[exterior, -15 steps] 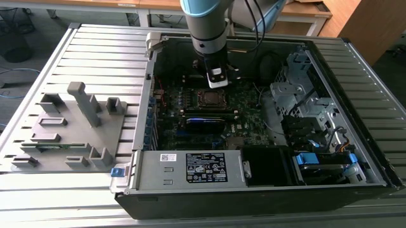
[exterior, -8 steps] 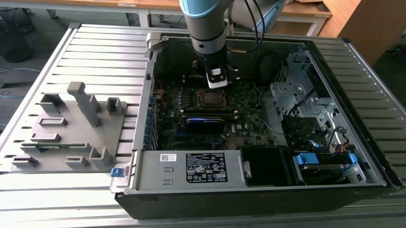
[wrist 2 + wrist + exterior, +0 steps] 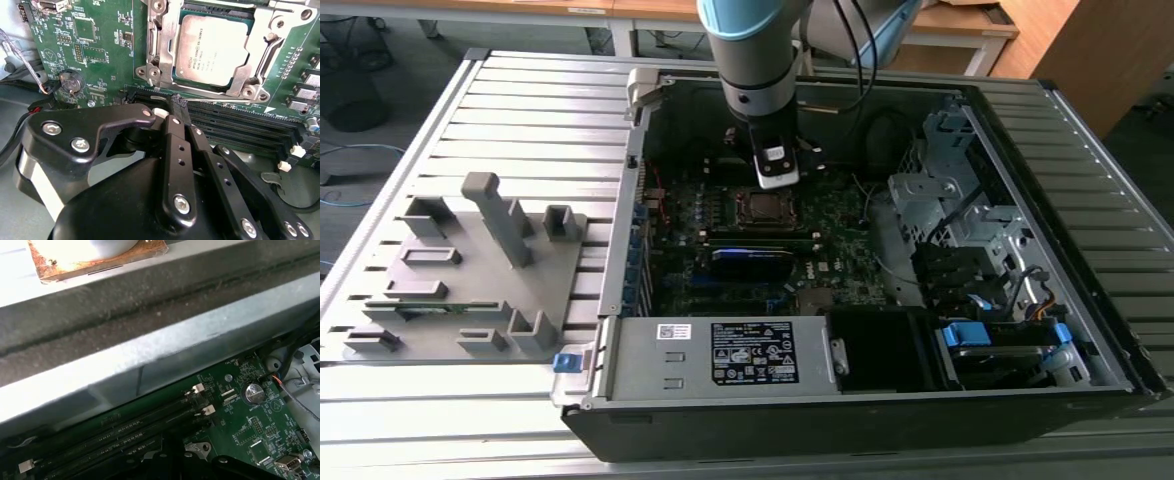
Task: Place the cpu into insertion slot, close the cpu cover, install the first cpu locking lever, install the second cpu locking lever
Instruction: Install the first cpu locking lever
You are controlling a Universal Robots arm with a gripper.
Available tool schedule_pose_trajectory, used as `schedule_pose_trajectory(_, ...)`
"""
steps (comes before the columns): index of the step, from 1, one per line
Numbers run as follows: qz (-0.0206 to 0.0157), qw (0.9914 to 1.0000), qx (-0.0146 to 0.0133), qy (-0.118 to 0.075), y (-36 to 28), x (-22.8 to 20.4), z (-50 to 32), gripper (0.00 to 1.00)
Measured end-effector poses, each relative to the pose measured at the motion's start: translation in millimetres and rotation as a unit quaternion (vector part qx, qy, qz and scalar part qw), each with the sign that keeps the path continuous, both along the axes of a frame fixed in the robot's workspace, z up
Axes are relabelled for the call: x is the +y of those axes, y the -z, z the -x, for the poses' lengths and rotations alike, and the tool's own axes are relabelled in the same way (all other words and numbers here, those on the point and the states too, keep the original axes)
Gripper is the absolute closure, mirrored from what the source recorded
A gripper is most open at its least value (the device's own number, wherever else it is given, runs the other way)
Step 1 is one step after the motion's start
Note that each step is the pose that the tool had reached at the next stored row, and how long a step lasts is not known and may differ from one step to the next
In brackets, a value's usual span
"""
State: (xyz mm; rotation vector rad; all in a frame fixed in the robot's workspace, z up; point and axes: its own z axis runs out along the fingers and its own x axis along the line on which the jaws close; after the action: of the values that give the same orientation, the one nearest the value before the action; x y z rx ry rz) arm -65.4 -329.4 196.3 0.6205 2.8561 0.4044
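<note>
Currently, in the exterior view, a grey moulded fixture (image 3: 467, 270) is sitting on the slatted worktop (image 3: 520, 100) at the exterior view's left, just beside an open computer case (image 3: 620, 260) lying on its side. Further right, the arm is reaching down into the case, and the gripper (image 3: 777, 178) is hanging just above the green board, close beside the insertion slot (image 3: 765, 207). In the second wrist view a round coin battery (image 3: 70, 82) is showing on the board, then the gripper (image 3: 178, 102) with its jaws drawn narrow, almost together, gripping nothing that I can see. The tip is hovering over the long black memory slots (image 3: 235, 125), near one end of a thin metal rod (image 3: 225, 99) running along the socket's edge. The cpu (image 3: 212, 50) is lying flat inside the socket, silvery top up, and the cpu cover (image 3: 159, 50) is lying down around it, framing it. In the first wrist view the grey case wall (image 3: 150, 365) is standing over the board.
</note>
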Motion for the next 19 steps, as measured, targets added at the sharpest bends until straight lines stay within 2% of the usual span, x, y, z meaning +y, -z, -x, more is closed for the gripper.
schedule_pose_trajectory(4, -0.0027, 1.0, 0.0, 0.0, 0.0, -1.1, 0.0, 0.89)
schedule_pose_trajectory(6, -0.0083, 0.99997, 0.0, 0.0, 0.0, -1.3, 0.0, 0.89)
schedule_pose_trajectory(7, -0.0092, 0.99996, -0.0001, 0.0, 0.1, -1.3, 0.0, 0.89)
schedule_pose_trajectory(11, -0.0098, 0.99995, 0.0, 0.0, 0.0, -1.3, 0.0, 0.89)
schedule_pose_trajectory(19, -0.0161, 0.99987, -0.0001, 0.0, 0.1, -1.3, 0.0, 0.89)
